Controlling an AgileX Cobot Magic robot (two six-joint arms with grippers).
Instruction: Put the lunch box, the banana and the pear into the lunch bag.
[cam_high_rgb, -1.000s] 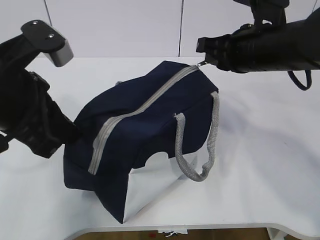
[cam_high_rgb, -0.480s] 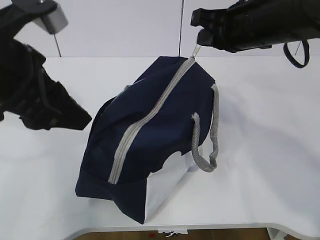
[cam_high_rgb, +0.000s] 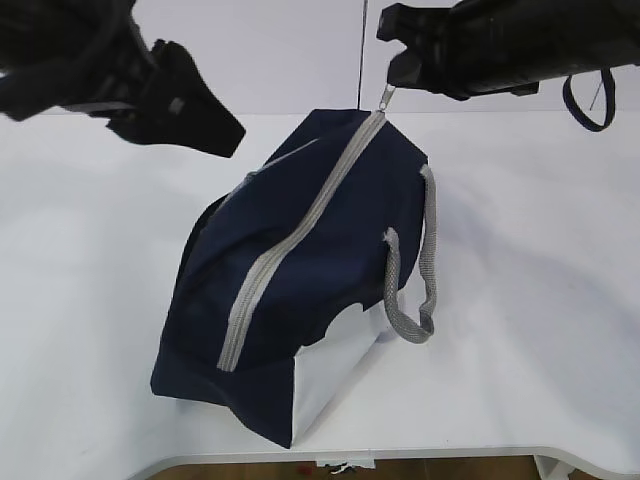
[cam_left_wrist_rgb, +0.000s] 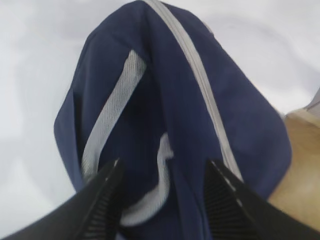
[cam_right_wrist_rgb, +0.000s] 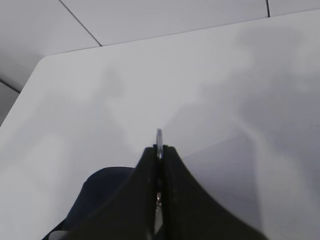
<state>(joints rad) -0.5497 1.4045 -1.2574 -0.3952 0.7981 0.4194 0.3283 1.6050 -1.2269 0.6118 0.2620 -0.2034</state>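
- The right gripper (cam_right_wrist_rgb: 159, 150) is pinched fully together on the small metal ring pull (cam_right_wrist_rgb: 159, 136) of the zipper; the ring's rim shows just above the closed black fingertips in the right wrist view, and in the exterior view the pull hangs from that gripper at the bag's top far corner.
- The left gripper (cam_left_wrist_rgb: 162, 175) stands about half open with nothing between its ribbed black fingers (cam_left_wrist_rgb: 102, 200) (the bag's fabric and a grey strap lie beyond them, apart); in the exterior view it hangs in the air above and left of the bag.
- The large navy-blue fabric lunch bag (cam_high_rgb: 300, 250) sits tilted on the white table (cam_high_rgb: 540, 300), its grey zipper (cam_high_rgb: 290, 235) closed along its whole visible length.
- Its grey webbing handle (cam_high_rgb: 420, 270) droops on the right side, and a white side panel (cam_high_rgb: 330, 375) faces the camera; the contents cannot be seen.
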